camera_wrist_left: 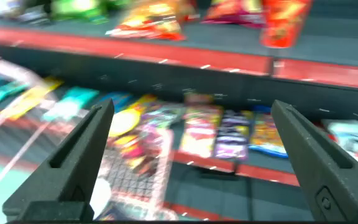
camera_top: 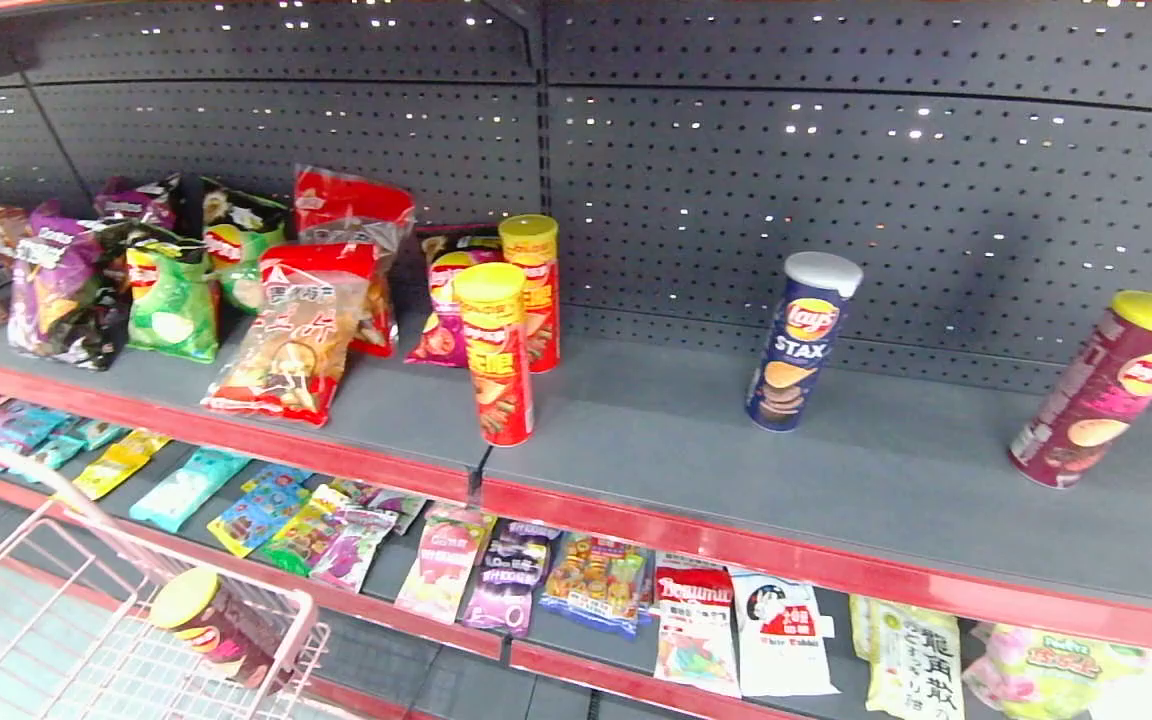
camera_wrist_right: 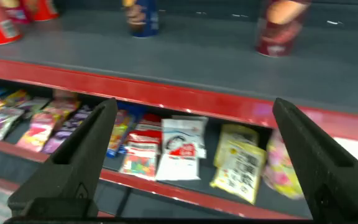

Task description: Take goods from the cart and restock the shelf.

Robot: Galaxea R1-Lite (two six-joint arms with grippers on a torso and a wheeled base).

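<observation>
A pink wire cart (camera_top: 86, 620) stands at the lower left, holding a dark chip can with a yellow lid (camera_top: 211, 622) standing upright. On the grey shelf (camera_top: 836, 480) stand two red chip cans (camera_top: 496, 350), a blue can with a white lid (camera_top: 798, 340) and a maroon can with a yellow lid (camera_top: 1106, 385). My left gripper (camera_wrist_left: 191, 155) is open, hanging in front of the lower shelf with the cart's can (camera_wrist_left: 129, 134) beyond it. My right gripper (camera_wrist_right: 194, 162) is open too, facing snack packets below the blue can (camera_wrist_right: 143, 15) and maroon can (camera_wrist_right: 279, 28).
Chip bags (camera_top: 176, 290) crowd the shelf's left part. A red edge strip (camera_top: 736, 545) runs along the shelf front. The lower shelf holds a row of flat candy and snack packets (camera_top: 586, 590). A perforated back panel (camera_top: 836, 180) rises behind the cans.
</observation>
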